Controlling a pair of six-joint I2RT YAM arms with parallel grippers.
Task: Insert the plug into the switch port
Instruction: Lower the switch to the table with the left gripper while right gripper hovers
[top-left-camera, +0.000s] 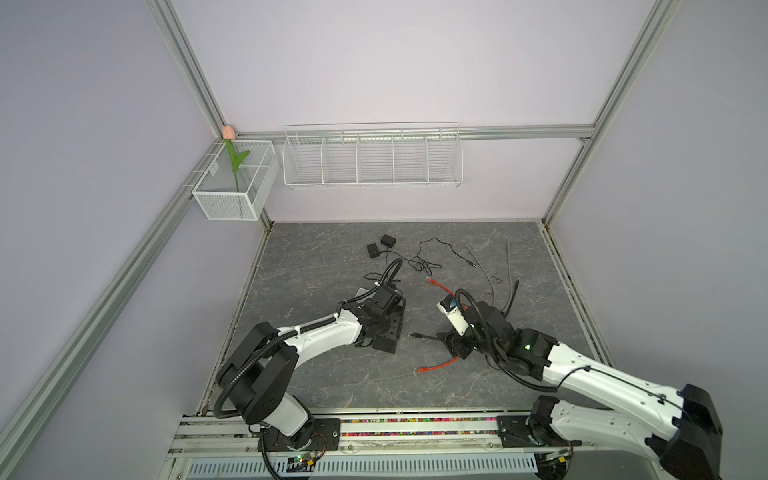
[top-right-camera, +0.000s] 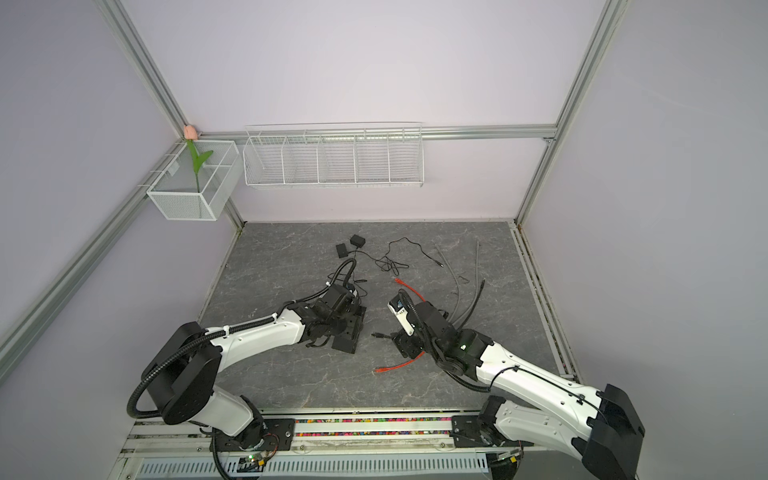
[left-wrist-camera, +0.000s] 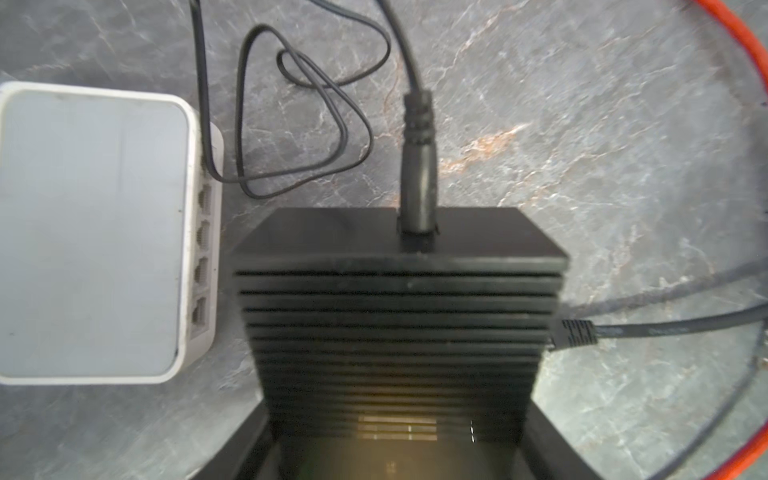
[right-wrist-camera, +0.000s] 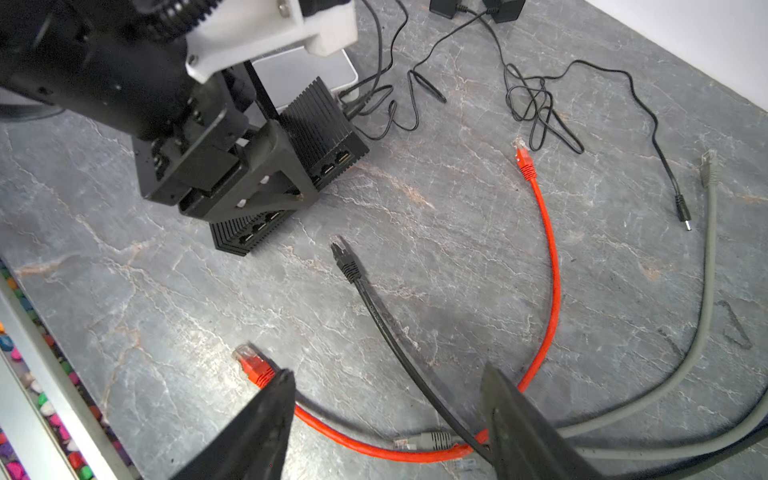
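Clamps the black switch (right-wrist-camera: 320, 120) in the left end effector (left-wrist-camera: 392, 411), one finger (right-wrist-camera: 282, 162) across middle ports. Holds the right end effector (right-wrist-camera: 386, 372) spread, empty; leaves the black plug (right-wrist-camera: 345, 257) loose on the table (right-wrist-camera: 457, 232) nearby. Risks snagging the red cable (right-wrist-camera: 550, 270) or meeting a blocked port.

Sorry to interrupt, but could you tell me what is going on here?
The left pincer is clamped on the black switch, which has a power lead plugged into its end and sits beside a white switch. The right pincer hangs open over the table, its fingers either side of the black network cable. That cable's plug lies on the table, pointing toward the black switch's ports, not inserted yet. A red cable and a grey cable lie nearby.
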